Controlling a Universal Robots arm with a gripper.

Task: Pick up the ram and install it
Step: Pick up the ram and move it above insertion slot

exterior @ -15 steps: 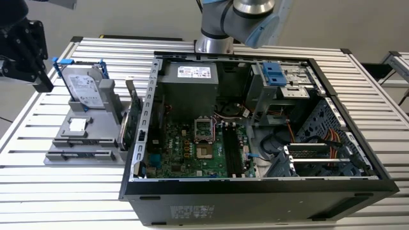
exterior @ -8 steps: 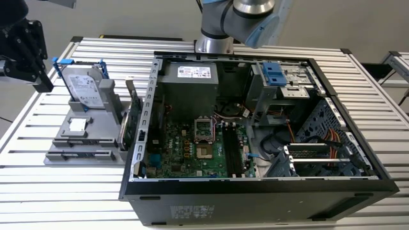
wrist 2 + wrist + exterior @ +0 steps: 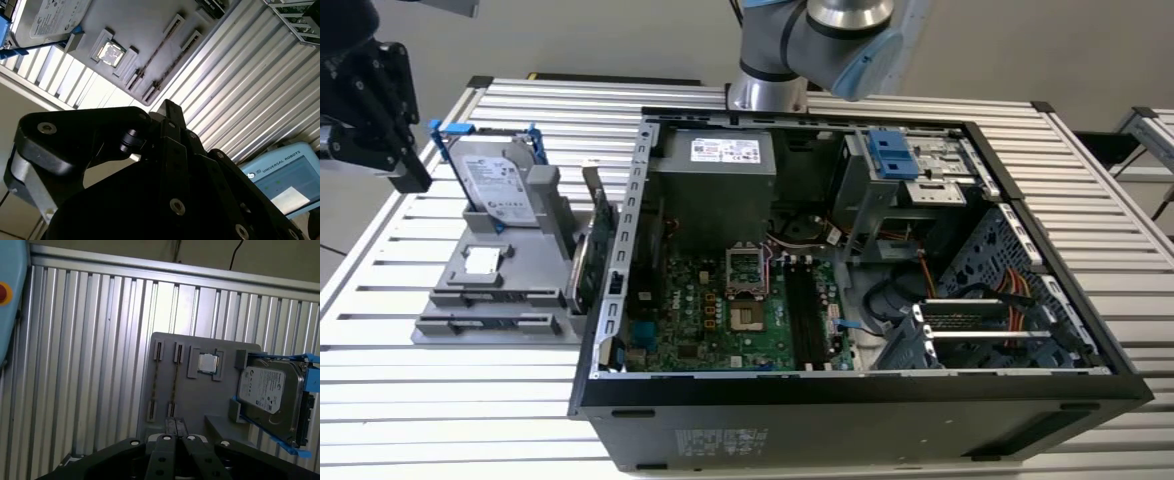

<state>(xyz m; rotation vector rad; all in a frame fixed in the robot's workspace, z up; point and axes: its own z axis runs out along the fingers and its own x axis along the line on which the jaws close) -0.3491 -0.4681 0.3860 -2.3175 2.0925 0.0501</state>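
— While the black two-fingered pincer (image 3: pixel 173 421) hangs above the flat grey holder plate (image 3: pixel 200 400), how do its fingers stand?

— Pressed together, tip against tip, with nothing pinched between them, as both wrist views show.

— Where is the ram?

— The ram (image 3: pixel 173 385), a thin, long strip of circuit board seen edge-on, stands in a narrow slot of that plate. It lies beneath the pincer and runs straight away from the fingertips, apart from them.

— Anything beside it?

— A second thin strip (image 3: pixel 156 385) of the same kind stands in the parallel slot just beside the ram. On the ram's other side, a little farther from the pincer, a small square silver processor chip (image 3: pixel 207 363) lies in its own recess. Farther out again, a silver hard drive in a blue plastic frame (image 3: pixel 270 395) rests tilted on the plate.

— And beyond the plate?

— The plate sits on a ribbed aluminium table (image 3: pixel 90 365). In the exterior view an open black computer case (image 3: pixel 854 405) with a green motherboard (image 3: pixel 707 310) lies on the plate's far side from the pincer, well apart from it.
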